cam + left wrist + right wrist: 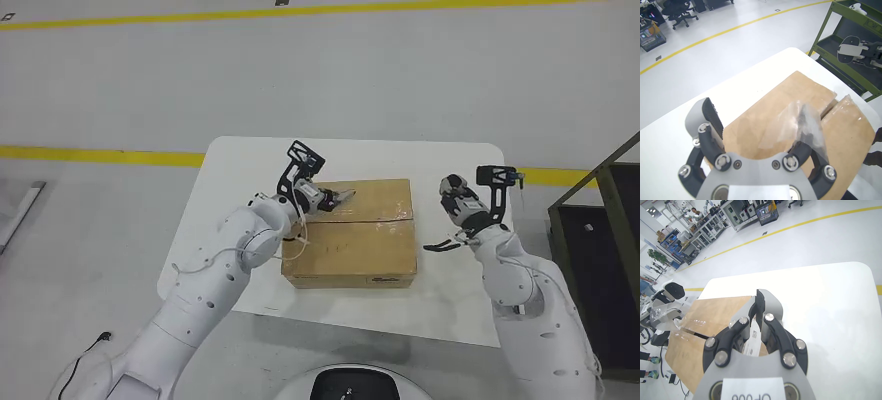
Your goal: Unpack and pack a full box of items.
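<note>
A closed cardboard box [360,245] [776,102] [715,308] stands mid-table, its top flaps meeting at a seam [830,107] that gapes slightly. My left gripper [335,197] [757,115] hovers open over the box's back left corner. A crumpled strip of clear tape [802,123] [659,315] clings to one of its fingers. My right gripper [452,196] [756,306] is shut on nothing, raised just off the box's right end. It appears farther off in the left wrist view as the right gripper [849,49].
The white table [240,170] [819,294] has bare room behind and to the right of the box. A green metal shelf cart [600,250] [831,37] stands close off the table's right side. A white label [753,340] is on the box's end.
</note>
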Controlling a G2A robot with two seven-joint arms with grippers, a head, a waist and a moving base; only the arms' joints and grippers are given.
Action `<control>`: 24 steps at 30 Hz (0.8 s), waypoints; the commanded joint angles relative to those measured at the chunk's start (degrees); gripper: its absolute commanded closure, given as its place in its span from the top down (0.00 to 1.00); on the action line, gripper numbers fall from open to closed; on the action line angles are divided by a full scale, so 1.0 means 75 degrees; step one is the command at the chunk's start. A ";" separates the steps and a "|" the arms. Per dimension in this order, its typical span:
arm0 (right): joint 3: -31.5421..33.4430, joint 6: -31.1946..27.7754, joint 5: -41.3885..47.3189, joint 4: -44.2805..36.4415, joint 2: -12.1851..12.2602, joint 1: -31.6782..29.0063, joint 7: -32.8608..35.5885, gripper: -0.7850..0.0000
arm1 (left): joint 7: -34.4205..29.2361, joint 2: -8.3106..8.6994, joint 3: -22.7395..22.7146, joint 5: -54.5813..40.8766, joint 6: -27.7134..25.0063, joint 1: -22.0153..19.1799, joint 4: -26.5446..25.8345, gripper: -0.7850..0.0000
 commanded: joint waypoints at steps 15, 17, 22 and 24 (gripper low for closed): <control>0.0295 -0.0083 0.0378 -0.0067 0.0070 -0.0093 0.0187 0.40 | -0.0823 -0.0187 0.0199 0.0169 0.0191 -0.0279 -0.0421 1.00; 0.0315 -0.0076 0.0433 -0.0074 0.0076 -0.0122 0.0203 0.41 | -0.0888 -0.0233 0.0260 0.0167 0.0220 -0.0376 -0.0360 1.00; 0.0326 -0.0060 0.0462 -0.0077 0.0090 -0.0144 0.0184 0.44 | -0.1069 -0.0340 0.0431 0.0194 0.0272 -0.0531 -0.0268 1.00; 0.0340 -0.0042 0.0480 -0.0081 0.0095 -0.0138 0.0162 0.44 | -0.1152 -0.0380 0.0503 0.0242 0.0303 -0.0581 -0.0270 1.00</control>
